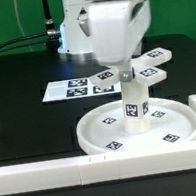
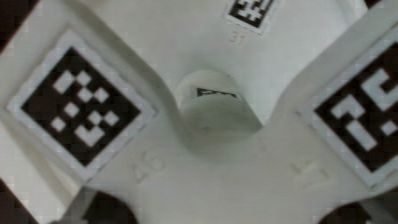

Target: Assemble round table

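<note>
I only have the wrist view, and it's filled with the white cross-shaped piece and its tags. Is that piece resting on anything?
Observer: In the exterior view, the cross-shaped piece is at the top of the post. I cannot tell whether it is fully seated.
Operator: Is the post upright?
Observer: Yes, it stands upright on the round disc.
Operator: What else is near the disc?
Observer: The marker board lies flat on the table beyond the disc, toward the exterior view's left.
</note>
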`<act>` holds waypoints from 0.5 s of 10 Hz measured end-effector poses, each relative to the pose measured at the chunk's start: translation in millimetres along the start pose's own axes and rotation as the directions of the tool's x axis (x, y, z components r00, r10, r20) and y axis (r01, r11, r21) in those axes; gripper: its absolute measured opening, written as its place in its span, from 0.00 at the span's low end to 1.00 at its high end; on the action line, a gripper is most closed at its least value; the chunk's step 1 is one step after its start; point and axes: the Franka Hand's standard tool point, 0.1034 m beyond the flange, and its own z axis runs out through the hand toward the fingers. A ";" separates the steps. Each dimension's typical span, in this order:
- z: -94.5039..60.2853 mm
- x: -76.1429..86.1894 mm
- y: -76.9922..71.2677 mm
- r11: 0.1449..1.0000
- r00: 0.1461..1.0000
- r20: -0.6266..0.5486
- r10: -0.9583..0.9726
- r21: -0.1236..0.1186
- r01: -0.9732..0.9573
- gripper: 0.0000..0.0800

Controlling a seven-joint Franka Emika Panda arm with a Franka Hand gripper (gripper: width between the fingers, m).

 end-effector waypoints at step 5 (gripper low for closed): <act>0.6 0.7 -4.6 0.818 0.818 -0.021 0.574 0.001 -0.575 0.57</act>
